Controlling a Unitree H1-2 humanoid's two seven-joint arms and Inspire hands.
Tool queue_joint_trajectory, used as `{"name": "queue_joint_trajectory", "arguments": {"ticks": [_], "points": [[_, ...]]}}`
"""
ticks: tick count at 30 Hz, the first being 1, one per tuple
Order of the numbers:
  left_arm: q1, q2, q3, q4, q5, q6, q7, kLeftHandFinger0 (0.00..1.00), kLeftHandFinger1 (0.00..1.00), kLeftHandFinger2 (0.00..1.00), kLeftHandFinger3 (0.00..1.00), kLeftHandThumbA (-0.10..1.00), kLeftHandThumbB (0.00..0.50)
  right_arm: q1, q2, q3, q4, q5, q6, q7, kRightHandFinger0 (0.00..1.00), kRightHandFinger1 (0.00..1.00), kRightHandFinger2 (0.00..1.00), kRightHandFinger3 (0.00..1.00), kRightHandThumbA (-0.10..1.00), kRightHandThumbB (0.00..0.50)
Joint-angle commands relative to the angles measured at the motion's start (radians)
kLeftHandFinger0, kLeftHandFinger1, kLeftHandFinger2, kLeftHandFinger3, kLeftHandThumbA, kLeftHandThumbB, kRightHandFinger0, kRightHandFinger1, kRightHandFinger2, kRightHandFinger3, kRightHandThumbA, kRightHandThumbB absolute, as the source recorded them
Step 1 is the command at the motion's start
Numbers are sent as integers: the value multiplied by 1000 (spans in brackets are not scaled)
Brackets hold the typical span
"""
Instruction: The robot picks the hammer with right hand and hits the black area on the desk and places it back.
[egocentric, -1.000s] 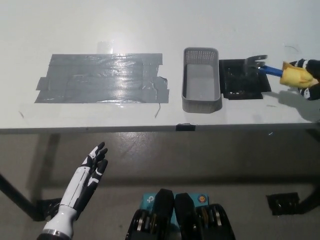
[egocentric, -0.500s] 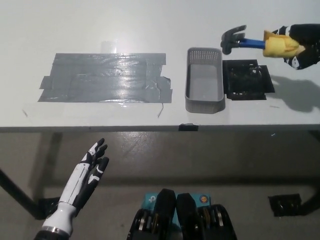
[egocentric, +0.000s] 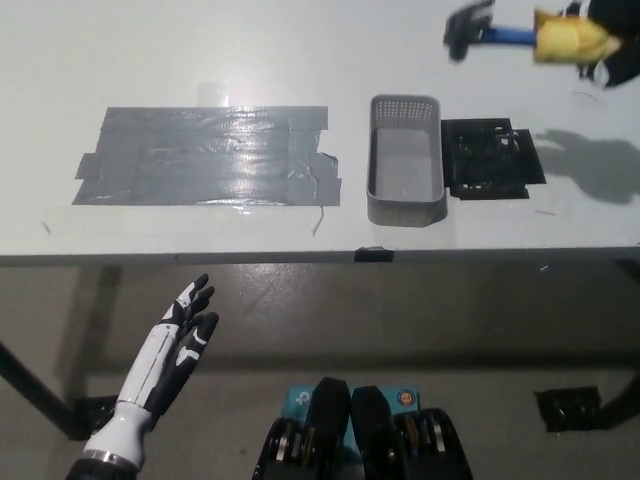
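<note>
At the frame's upper right, the right hand (egocentric: 600, 45), mostly cropped and seemingly closed on the yellow grip, holds the hammer (egocentric: 505, 34) above the black tray (egocentric: 490, 160). Left hand (egocentric: 180, 345) rests lower left, fingers spread.

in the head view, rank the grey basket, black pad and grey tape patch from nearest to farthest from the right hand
1. black pad, just below the right hand, at the table's right.
2. grey basket, left of the pad.
3. grey tape patch, far left.

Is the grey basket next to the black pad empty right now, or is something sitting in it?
Empty. The grey basket stands upright on the desk, and its bare floor shows through the open top. The hammer is up in the right hand.
</note>
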Motion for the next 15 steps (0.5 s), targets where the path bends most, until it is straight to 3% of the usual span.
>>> {"name": "queue_joint_trajectory", "arguments": {"ticks": [1, 3, 5, 7, 8, 10, 12, 15], "points": [[-20, 17, 8, -24, -2, -39, -14, 963, 1000, 1000, 1000, 958, 0, -213, -110, -122, 131, 100, -21, -3, 34, 555, 899, 876, -100, 147], [-18, 19, 11, -23, -7, -50, -13, 909, 1000, 1000, 1000, 929, 0, -232, -120, -119, 171, 83, -50, -16, 57, 578, 885, 984, -100, 142], [-15, 17, 15, -25, -18, -42, -16, 908, 1000, 1000, 1000, 921, 0, -245, -127, -126, 221, 91, -73, -10, 44, 572, 894, 1000, -100, 156], [-17, 16, 14, -20, -18, -47, -16, 912, 1000, 1000, 1000, 917, 0, -248, -132, -128, 228, 89, -78, -9, 40, 568, 909, 1000, -100, 152], [-15, 16, 13, -19, -20, -51, -16, 914, 1000, 1000, 1000, 914, 0, -244, -132, -131, 235, 89, -77, -13, 89, 615, 960, 1000, -100, 153], [-14, 15, 14, -17, -22, -54, -14, 913, 1000, 1000, 1000, 909, 0, -242, -127, -134, 247, 95, -84, -7, 126, 639, 970, 1000, -100, 161], [-11, 15, 11, -16, -15, -60, -12, 908, 1000, 1000, 1000, 904, 0, -189, -119, -120, 210, 85, -83, -4, 96, 591, 905, 990, -100, 157], [-10, 15, 5, -16, -7, -66, -10, 907, 1000, 1000, 1000, 899, 0, -87, -90, -96, 108, 51, -18, -28, 94, 596, 948, 953, -100, 164]]}}
